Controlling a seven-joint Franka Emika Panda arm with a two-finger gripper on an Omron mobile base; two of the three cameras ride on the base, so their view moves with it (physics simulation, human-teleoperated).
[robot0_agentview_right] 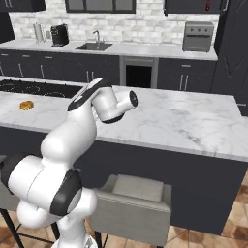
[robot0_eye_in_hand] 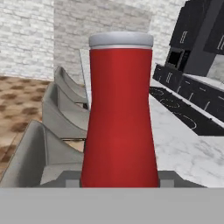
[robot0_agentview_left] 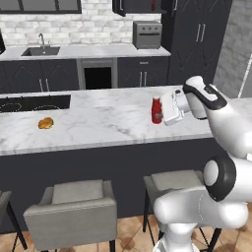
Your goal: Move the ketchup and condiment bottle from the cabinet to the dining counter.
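The ketchup [robot0_agentview_left: 156,109], an all-red squeeze bottle with a whitish cap, stands upright on the white marble dining counter [robot0_agentview_left: 98,125] near its right part. My gripper [robot0_agentview_left: 164,112] reaches in from the right and is shut on the bottle's lower body. In the hand view the ketchup [robot0_eye_in_hand: 120,113] rises between the two fingertips [robot0_eye_in_hand: 70,180]. A small reddish bottle, seemingly the condiment bottle [robot0_agentview_left: 153,5], sits in the dark upper cabinet [robot0_agentview_left: 133,6] at the back wall, also as a red spot [robot0_agentview_right: 207,6] in the right base view.
An orange-brown bun [robot0_agentview_left: 46,123] lies on the counter's left part by the black cooktop [robot0_agentview_left: 29,103]. Grey stools [robot0_agentview_left: 74,206] line the near side. A toaster oven [robot0_agentview_left: 147,34] and sink [robot0_agentview_left: 42,50] sit on the back counter.
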